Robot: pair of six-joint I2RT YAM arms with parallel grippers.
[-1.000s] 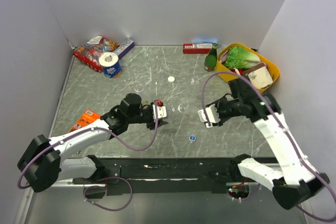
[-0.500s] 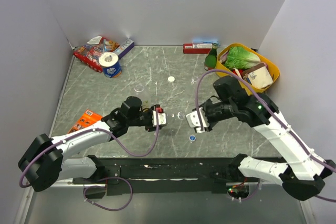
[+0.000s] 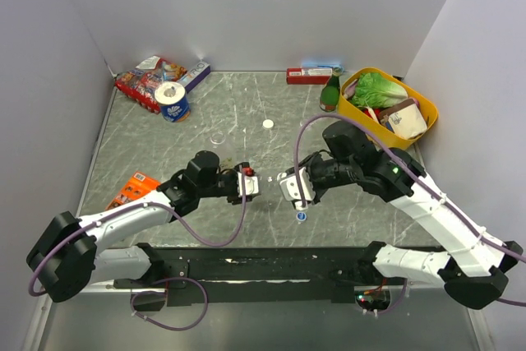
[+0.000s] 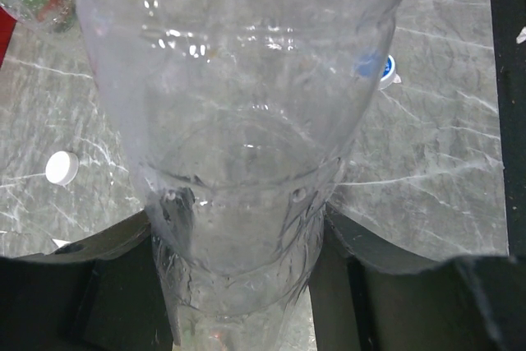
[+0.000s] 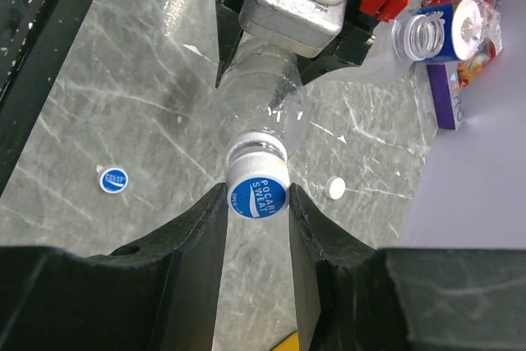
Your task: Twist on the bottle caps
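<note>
While the left tool (image 4: 246, 213) clamps the bottle (image 4: 246, 121), step: right tool (image 5: 257, 203) pinches blue-topped white cap (image 5: 257, 195) on its mouth.
Next move: probably turning the cap, kept square to the threads.

Clear glossy plastic bottle (image 5: 261, 113), ribbed white cap with a blue top (image 5: 257, 196), marbled grey table (image 5: 123, 121)
</note>
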